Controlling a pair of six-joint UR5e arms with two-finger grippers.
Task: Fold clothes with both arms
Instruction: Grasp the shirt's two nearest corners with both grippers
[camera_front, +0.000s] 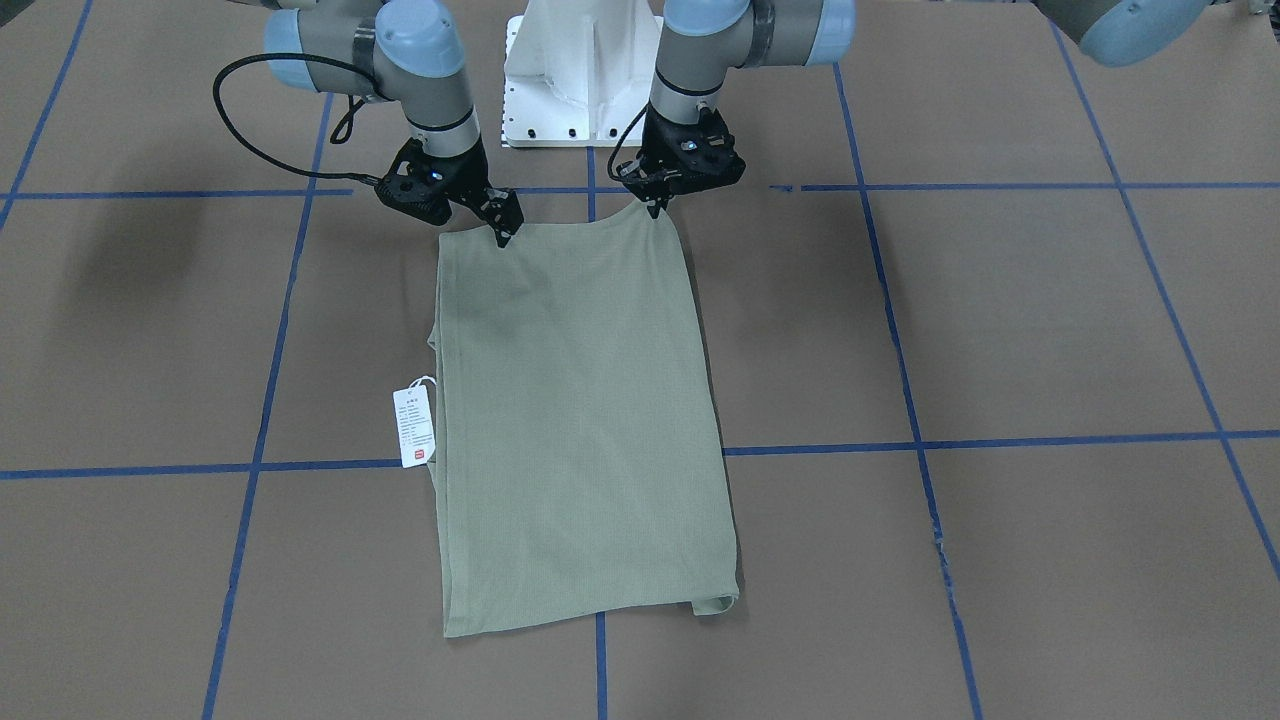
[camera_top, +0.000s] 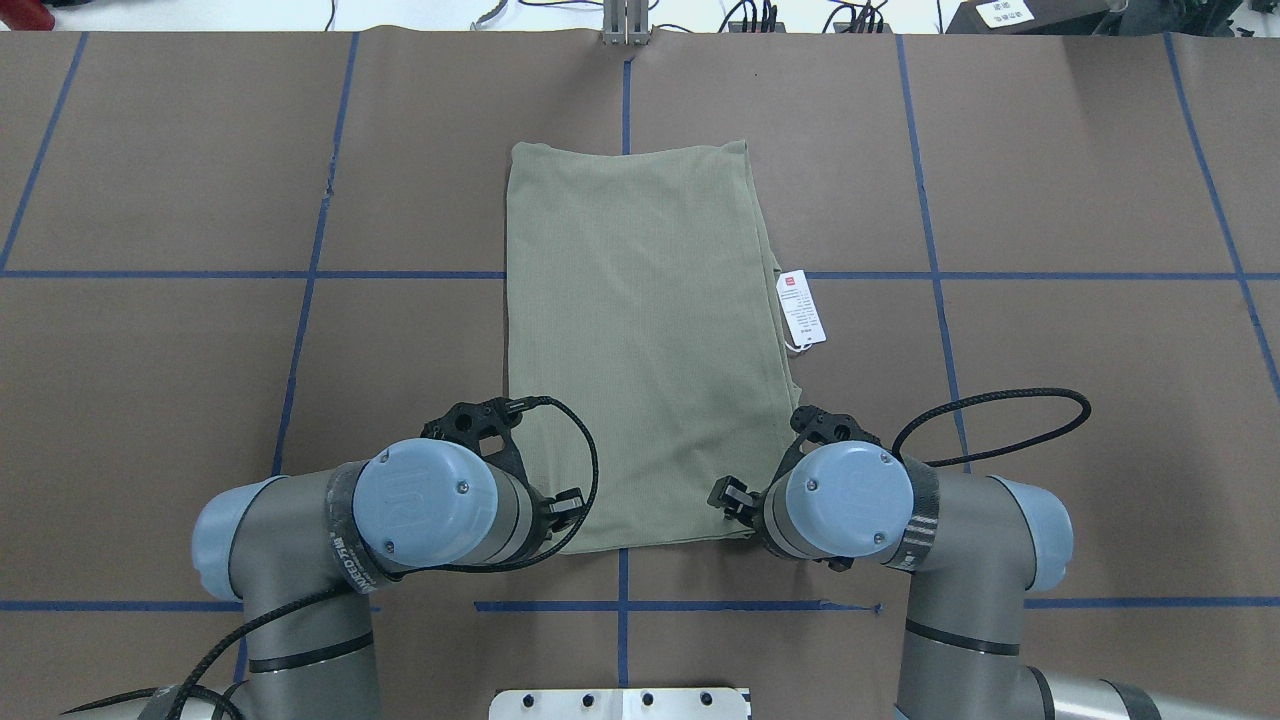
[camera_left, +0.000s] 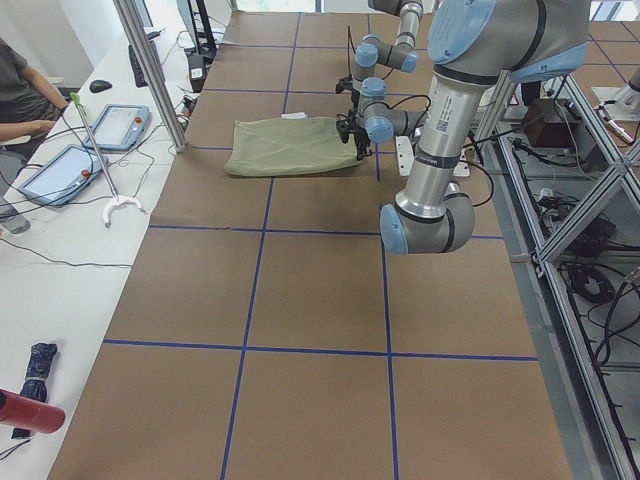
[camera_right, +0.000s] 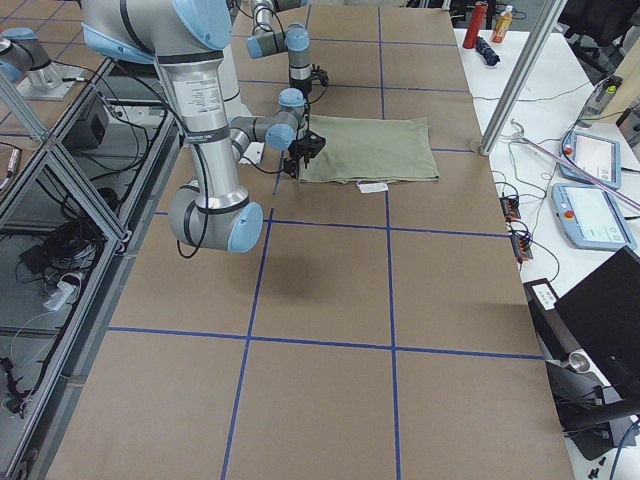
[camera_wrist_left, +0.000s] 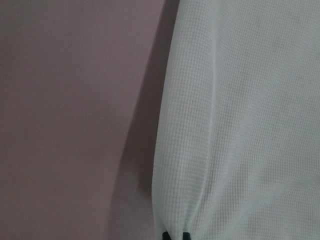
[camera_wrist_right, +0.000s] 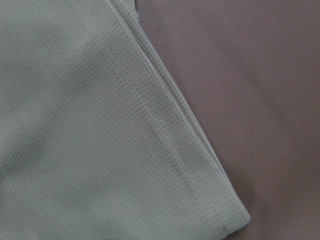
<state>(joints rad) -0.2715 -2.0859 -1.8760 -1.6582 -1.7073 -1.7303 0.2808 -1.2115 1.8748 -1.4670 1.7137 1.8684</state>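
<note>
- Front view: the shirt (camera_front: 580, 420) is laid flat on the table (camera_front: 1000, 320), folded into a long strip, with its long axis from 12 to 6 o'clock. A tag (camera_front: 415, 427) lies off its 9 o'clock edge. The left gripper (camera_front: 655, 207) is clamped on the 1 o'clock corner, which is drawn up into a peak. The right gripper (camera_front: 503, 232) is set at the 11 o'clock corner; whether it is closed cannot be told.
- Overhead: the axis again runs 12 to 6, with both 6 o'clock corners covered by the wrists and the tag at 3 o'clock.
- Left side view: the axis runs 9 to 3, with the grippers at the 3 o'clock end.
- Right side view: the grippers are at the 9 o'clock end.
- Left wrist: cloth is gathered between the fingertips (camera_wrist_left: 167, 235) at 6 o'clock.
- Right wrist: a stitched corner is seen lying flat at 5 o'clock.
</note>
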